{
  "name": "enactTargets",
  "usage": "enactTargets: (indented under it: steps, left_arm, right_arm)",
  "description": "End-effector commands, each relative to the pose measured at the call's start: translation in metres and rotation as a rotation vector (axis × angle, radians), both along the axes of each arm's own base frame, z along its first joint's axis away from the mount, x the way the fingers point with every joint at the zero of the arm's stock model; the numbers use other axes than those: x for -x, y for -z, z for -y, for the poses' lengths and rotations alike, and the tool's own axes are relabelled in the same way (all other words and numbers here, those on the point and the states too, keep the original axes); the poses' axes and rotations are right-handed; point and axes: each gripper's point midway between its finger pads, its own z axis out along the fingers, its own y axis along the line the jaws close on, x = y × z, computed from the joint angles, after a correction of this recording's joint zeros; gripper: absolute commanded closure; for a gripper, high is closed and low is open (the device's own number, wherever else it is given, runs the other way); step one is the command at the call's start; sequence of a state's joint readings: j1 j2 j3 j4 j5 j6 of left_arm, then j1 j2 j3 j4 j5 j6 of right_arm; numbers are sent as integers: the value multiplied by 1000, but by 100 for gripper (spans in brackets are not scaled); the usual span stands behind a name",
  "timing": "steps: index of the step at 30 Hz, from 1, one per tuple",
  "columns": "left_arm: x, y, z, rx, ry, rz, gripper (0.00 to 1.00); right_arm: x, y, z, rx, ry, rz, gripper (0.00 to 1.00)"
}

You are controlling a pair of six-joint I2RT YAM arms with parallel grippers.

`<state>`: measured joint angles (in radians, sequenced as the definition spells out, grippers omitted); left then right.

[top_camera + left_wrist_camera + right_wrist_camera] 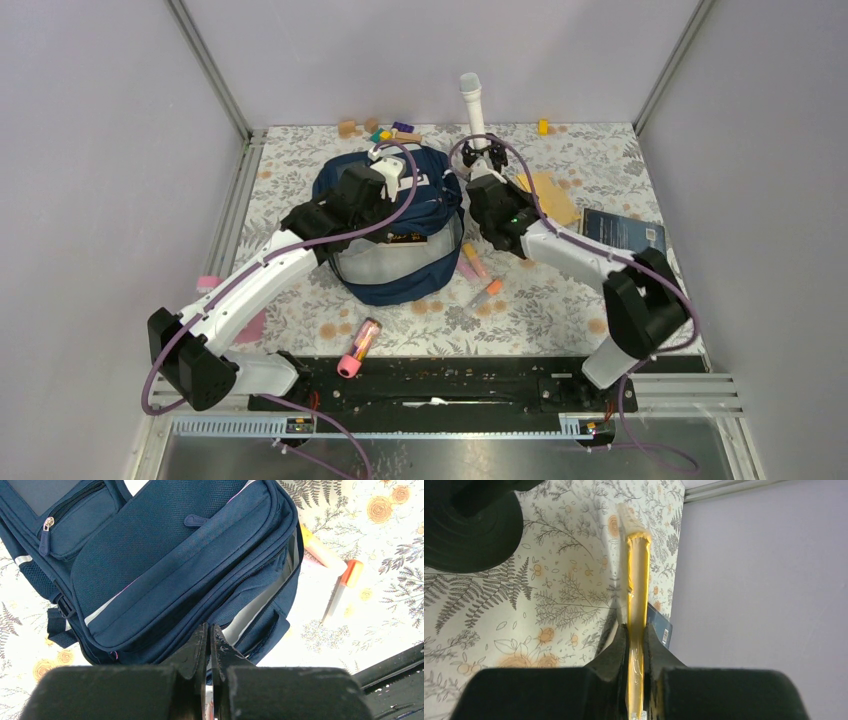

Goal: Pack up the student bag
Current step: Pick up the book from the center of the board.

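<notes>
Right gripper (636,647) clamps a thin yellow item (637,580), unidentifiable edge-on; left gripper (209,647), closed, pinches the backpack's fabric at the opening.

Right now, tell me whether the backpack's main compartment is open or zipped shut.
Open. The student bag gapes on its near side, grey lining showing inside; the left wrist view shows that gap too.

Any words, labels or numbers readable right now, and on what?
None can be read.
Dark blue book: pale marks on the cover, too small.
Backpack: mark on the zip tab too blurred.
Yellow flat item in the right gripper: seen edge-on, no text showing.
</notes>
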<state>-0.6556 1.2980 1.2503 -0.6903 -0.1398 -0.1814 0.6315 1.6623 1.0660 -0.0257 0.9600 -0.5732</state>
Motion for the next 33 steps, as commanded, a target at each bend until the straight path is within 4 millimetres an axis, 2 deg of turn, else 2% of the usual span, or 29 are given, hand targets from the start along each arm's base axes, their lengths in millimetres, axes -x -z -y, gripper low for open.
enactTargets:
  steps: [1,6,9,15,19,25,33]
  left_arm:
    - [-13,-41,-1,62,-32,118,100]
    - [-13,-41,0,66,-28,117,100]
    - [-12,-41,1,69,-26,114,100]
    - [-12,-41,0,69,-27,115,100]
    - [-13,-41,1,69,-26,114,100]
    - [-12,-41,1,69,-24,114,100]
    - [-13,-45,-1,79,-31,140,100]
  right_arm:
    - [30,-82,21,-91,91,85,100]
    - [57,-121,28,-201,71,58,100]
    - [76,-135,31,-261,61,3,100]
    - [107,-134,8,-500,-16,-128,100]
    - [121,-132,4,-594,-28,-142,100]
    - [143,-140,-12,-814,-71,-135,100]
    - [173,-147,-55,-1226,-178,-139,100]
